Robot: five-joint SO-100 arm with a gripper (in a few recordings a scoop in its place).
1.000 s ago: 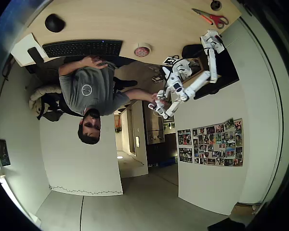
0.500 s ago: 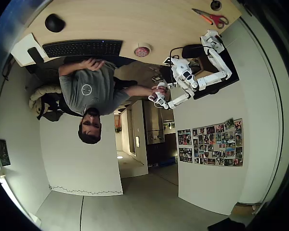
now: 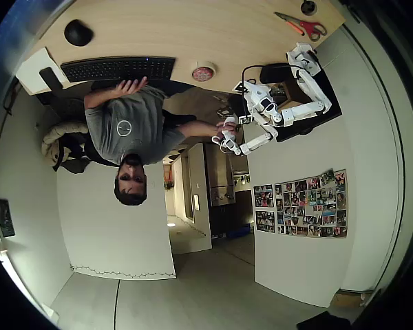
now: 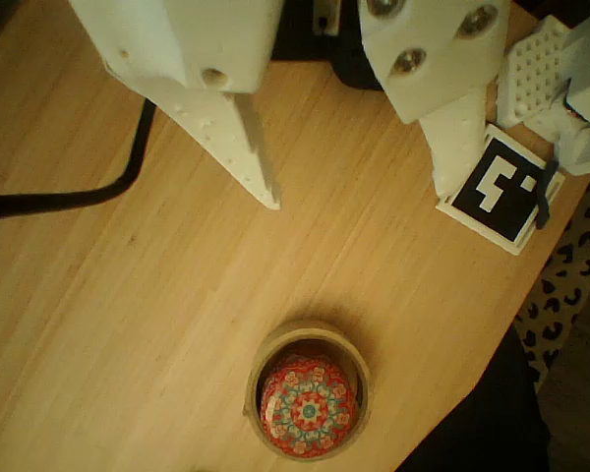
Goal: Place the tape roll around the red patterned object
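Observation:
In the wrist view the tape roll [image 4: 309,402], a pale tan ring, lies flat on the wooden table around the red patterned object [image 4: 308,407], a round red dome with a mandala pattern sitting inside the ring's hollow. My gripper [image 4: 362,197] hovers above and apart from them, open, with nothing between its white fingers [image 4: 246,138]. In the overhead view the tape roll [image 3: 204,71] with the red patterned object inside sits at the table's edge, and my gripper [image 3: 255,97] is to its right.
A black cable [image 4: 69,192] runs across the left of the table. A black-and-white marker tag [image 4: 499,187] lies by the table's right edge. Red-handled scissors [image 3: 303,26], a keyboard [image 3: 117,67] and a mouse [image 3: 78,31] are on the table; a person [image 3: 127,127] sits close.
My arm has folded back from a stretched pose over the last second. The tape roll and the red object stayed where they were.

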